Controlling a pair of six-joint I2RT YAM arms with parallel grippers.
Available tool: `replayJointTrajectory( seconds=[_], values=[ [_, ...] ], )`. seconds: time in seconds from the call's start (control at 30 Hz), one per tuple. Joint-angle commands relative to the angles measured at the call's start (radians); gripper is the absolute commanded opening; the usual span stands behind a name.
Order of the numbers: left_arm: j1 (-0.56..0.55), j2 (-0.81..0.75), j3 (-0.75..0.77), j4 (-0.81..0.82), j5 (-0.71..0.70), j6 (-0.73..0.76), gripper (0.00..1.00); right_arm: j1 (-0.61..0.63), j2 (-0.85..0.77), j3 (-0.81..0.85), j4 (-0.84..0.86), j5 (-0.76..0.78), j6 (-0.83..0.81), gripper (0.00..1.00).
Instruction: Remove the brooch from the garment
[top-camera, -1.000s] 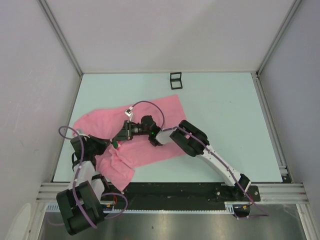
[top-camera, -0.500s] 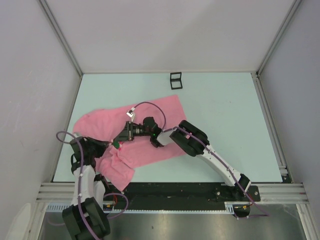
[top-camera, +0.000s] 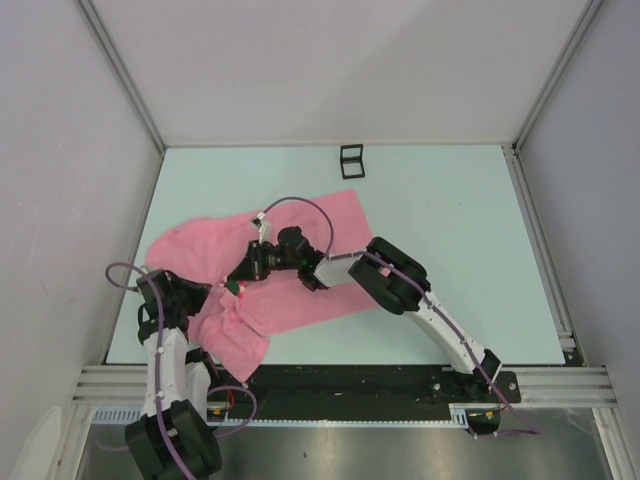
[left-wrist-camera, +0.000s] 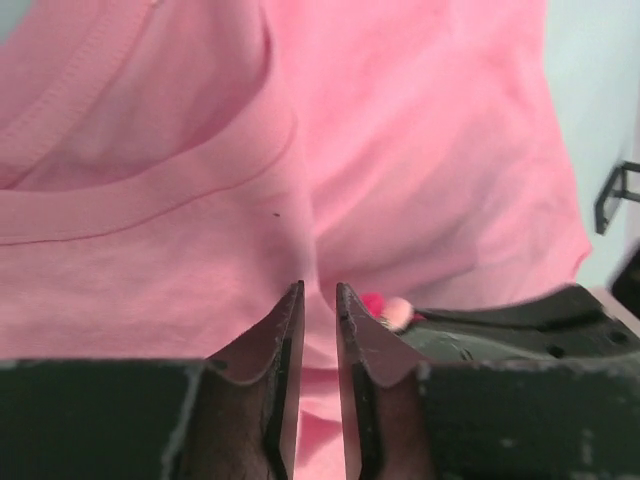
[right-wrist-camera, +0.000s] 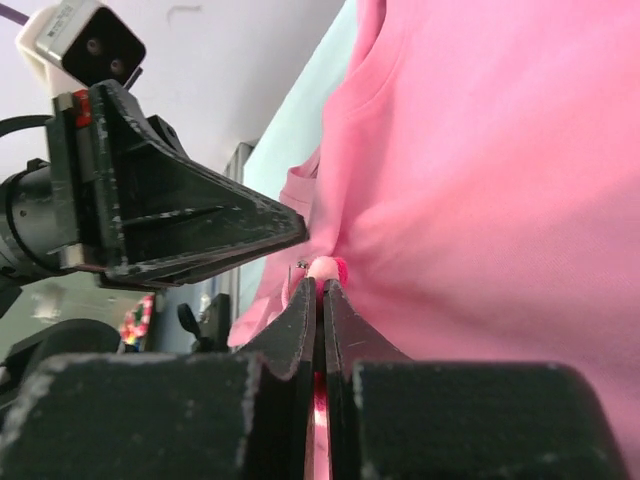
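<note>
Right wrist: my right pincer (right-wrist-camera: 320, 292) clenches the brooch (right-wrist-camera: 327, 267), left pincer (right-wrist-camera: 298, 228) doesn't pinch garment (right-wrist-camera: 480, 200) yet, so I should pinch it first, then pull straight, gently.

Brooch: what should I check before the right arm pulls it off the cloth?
1. Grip: right pincer shut on brooch, ok.
2. Hold-down: left pincer not yet pinching garment beside the brooch, not ok.
3. Pin free of the cloth: cannot tell.
4. Gap between the two pincers: ok, but tight.
5. box away from the pull path: ok.
</note>
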Motion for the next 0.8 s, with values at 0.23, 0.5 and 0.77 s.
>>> replayJointTrajectory(
  seconds=[0.23, 0.5, 0.77],
  values=[
    [0.002, 0.267, 0.025, 0.076, -0.163, -0.032, 0.07, 0.041, -0.168, -0.002, -0.295, 0.151, -0.298, 0.00],
    [0.002, 0.229, 0.030, 0.021, -0.270, -0.029, 0.05, 0.065, -0.271, -0.034, -0.441, 0.289, -0.454, 0.00],
    [0.002, 0.226, 0.066, 0.017, -0.250, 0.008, 0.07, 0.069, -0.385, -0.109, -0.524, 0.357, -0.572, 0.00]
  ],
)
